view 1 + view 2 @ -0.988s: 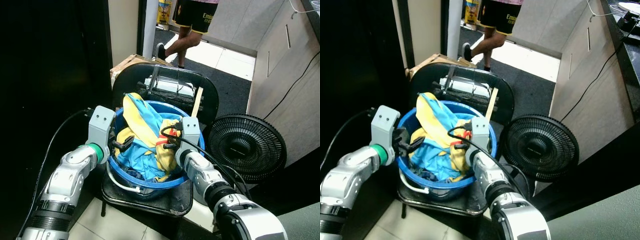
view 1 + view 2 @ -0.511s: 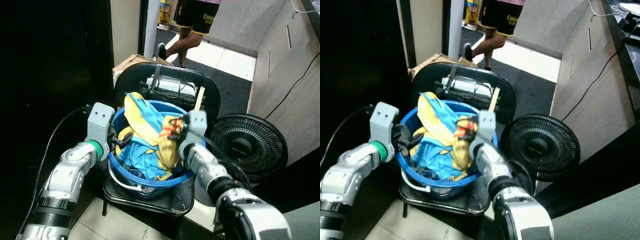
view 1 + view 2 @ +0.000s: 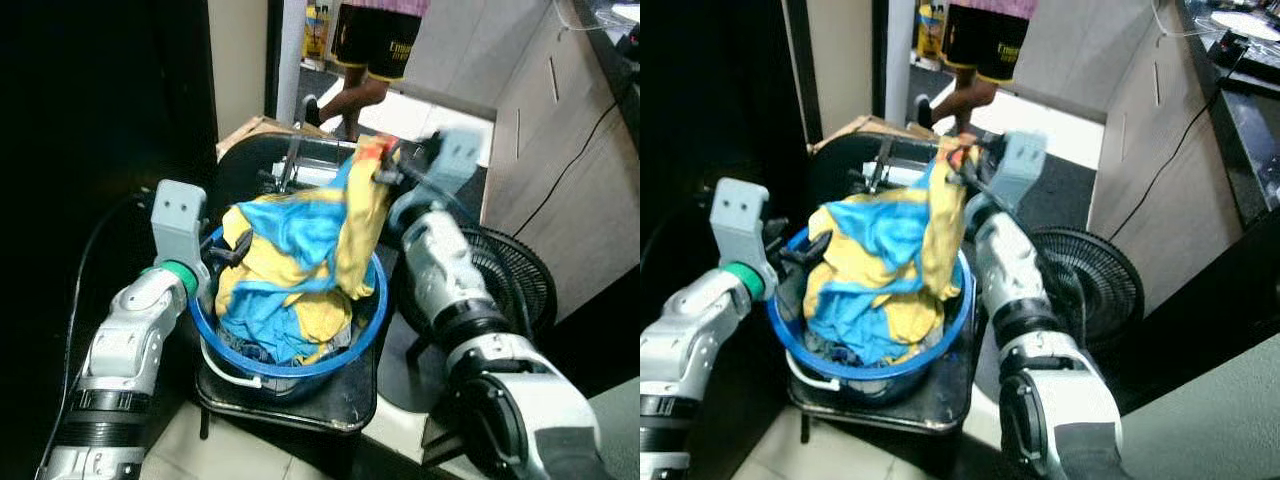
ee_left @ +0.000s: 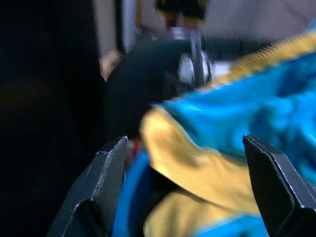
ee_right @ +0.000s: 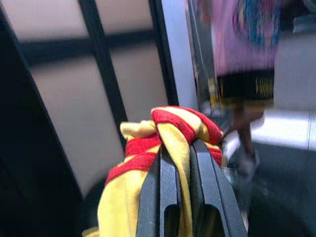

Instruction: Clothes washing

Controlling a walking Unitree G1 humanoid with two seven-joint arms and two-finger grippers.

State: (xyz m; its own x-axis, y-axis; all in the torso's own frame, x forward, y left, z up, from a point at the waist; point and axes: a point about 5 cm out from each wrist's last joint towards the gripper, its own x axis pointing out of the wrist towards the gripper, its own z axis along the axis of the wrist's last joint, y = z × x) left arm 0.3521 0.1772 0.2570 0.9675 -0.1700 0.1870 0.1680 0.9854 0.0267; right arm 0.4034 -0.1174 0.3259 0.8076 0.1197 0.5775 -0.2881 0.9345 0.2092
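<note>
1. Leftmost, the left gripper (image 3: 228, 252) sits at the far-left rim of the blue basin (image 3: 370, 318), its black fingers (image 4: 101, 185) spread wide apart, nothing between them. In the left wrist view the yellow-and-blue fabric lies just ahead of those fingers; whether they touch it I cannot tell.
2. Directly right of that gripper, the basin is heaped with a yellow-and-blue garment (image 3: 290, 270). A white handle (image 3: 228, 366) hangs off the basin's near-left side.
3. The basin rests on a black chair (image 3: 335, 400); the chair's back rises behind the heap, beyond the left gripper.
4. Right of the heap, the right gripper (image 3: 385, 172) is raised above the basin's far-right rim. Its fingers (image 5: 165, 190) are pinched together on the garment's red-and-yellow striped cuff (image 5: 170, 131).
5. From that gripper a yellow strip of the garment hangs down, joining the pile in the basin below it.
6. Beyond the right gripper, a person's legs in black shorts (image 3: 378, 35) stand in the doorway, one foot lifted.
7. Right of and below the right arm, a black floor fan (image 3: 520, 285) stands on the floor, partly hidden by the silver forearm.
8. Farthest right, a grey cabinet (image 3: 560, 180) with a black cable running down its face.
</note>
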